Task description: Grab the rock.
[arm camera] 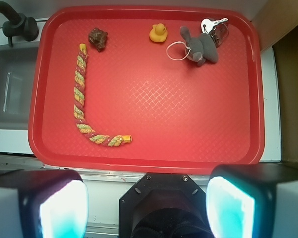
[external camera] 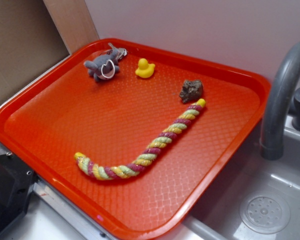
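Observation:
The rock (external camera: 191,91) (arm camera: 98,38) is a small dark lumpy stone lying on the red tray (external camera: 50,115) (arm camera: 188,124), just beside one yellow end of the rope. In the wrist view it sits near the tray's far left corner. My gripper (arm camera: 146,208) hangs high above the tray's near edge, far from the rock. Its two fingers (arm camera: 59,208) stand wide apart with nothing between them. The gripper does not show in the exterior view.
A multicoloured twisted rope (external camera: 150,150) (arm camera: 82,104) curves across the tray. A yellow toy duck (external camera: 145,68) (arm camera: 159,33), a grey plush animal with a white ring (external camera: 104,65) (arm camera: 198,47) and keys (arm camera: 213,26) lie along the far edge. A sink with a grey faucet (external camera: 282,95) (arm camera: 12,22) adjoins the tray.

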Motion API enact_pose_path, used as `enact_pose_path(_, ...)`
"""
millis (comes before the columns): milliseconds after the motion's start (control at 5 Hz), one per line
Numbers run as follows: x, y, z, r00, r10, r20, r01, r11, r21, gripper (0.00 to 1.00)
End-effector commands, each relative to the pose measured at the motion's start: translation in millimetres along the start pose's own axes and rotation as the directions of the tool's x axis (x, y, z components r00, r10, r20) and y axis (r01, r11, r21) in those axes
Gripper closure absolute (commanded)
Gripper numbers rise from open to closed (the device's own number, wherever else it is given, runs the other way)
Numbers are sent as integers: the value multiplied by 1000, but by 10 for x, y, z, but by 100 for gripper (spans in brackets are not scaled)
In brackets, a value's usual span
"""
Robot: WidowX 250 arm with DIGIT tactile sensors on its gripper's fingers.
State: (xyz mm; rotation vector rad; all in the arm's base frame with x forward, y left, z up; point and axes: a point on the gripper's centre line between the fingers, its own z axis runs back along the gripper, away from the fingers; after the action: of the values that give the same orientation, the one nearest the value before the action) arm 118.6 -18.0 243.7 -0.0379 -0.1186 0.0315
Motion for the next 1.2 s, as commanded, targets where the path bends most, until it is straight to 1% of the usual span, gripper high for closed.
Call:
enact_pose_path(0, 0, 0, 0, 1000, 0, 0, 0, 1000, 0, 0)
enact_pose_path(200, 475, -7, -238, 997, 74, 11, -74, 997, -11, 0)
enact_pose_path(400, 897, -201, -326, 972, 205, 118, -207, 978, 4, 0)
enact_pose_path(600, 1172, -367, -533, 912, 360, 197, -362, 932, -29, 0)
enact_pose_path(800, 1395, -641, -754, 893, 393, 220, -394, 918, -43, 0)
enact_pose_path(1000, 1514, -800, -971, 882, 390, 266, -407, 913, 14, 0)
